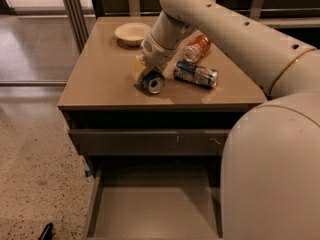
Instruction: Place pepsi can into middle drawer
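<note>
Whether the cream gripper (145,73), upper middle, holds the small dark blue pepsi can (154,82) cannot be told, so it should be squeezed snugly before being lifted.

The white arm (235,34) rises from the bulky shoulder at lower right, bends at a rounded elbow at the top, and slopes its wrist (159,46) down-left; the gripper (148,71) sits low on the table (95,79), near its front edge
</note>
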Motion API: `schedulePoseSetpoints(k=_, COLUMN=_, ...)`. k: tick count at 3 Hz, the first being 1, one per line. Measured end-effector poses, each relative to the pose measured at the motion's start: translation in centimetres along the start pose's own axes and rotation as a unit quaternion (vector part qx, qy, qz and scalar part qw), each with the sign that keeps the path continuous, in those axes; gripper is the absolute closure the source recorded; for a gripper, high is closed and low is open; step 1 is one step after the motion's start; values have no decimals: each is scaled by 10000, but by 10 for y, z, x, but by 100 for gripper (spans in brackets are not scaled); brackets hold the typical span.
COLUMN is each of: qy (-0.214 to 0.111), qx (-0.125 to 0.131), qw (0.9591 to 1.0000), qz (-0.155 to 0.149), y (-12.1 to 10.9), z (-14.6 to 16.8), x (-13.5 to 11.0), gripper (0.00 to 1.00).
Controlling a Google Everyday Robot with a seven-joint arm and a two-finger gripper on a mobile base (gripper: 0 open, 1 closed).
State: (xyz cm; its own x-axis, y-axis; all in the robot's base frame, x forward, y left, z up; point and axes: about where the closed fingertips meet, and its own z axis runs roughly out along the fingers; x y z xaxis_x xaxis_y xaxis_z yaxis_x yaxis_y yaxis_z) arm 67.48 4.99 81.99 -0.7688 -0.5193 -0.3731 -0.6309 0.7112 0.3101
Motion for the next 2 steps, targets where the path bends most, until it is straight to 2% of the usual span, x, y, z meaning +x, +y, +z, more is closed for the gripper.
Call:
schedulePoseSetpoints(k=1, qy=1, qx=0, qw=10000, qz=0, y=0, z=0, x=0, gripper=88)
schedulePoseSetpoints(k=2, qy=1, qx=0, qw=10000, qz=0, y=0, z=0, x=0, gripper=100)
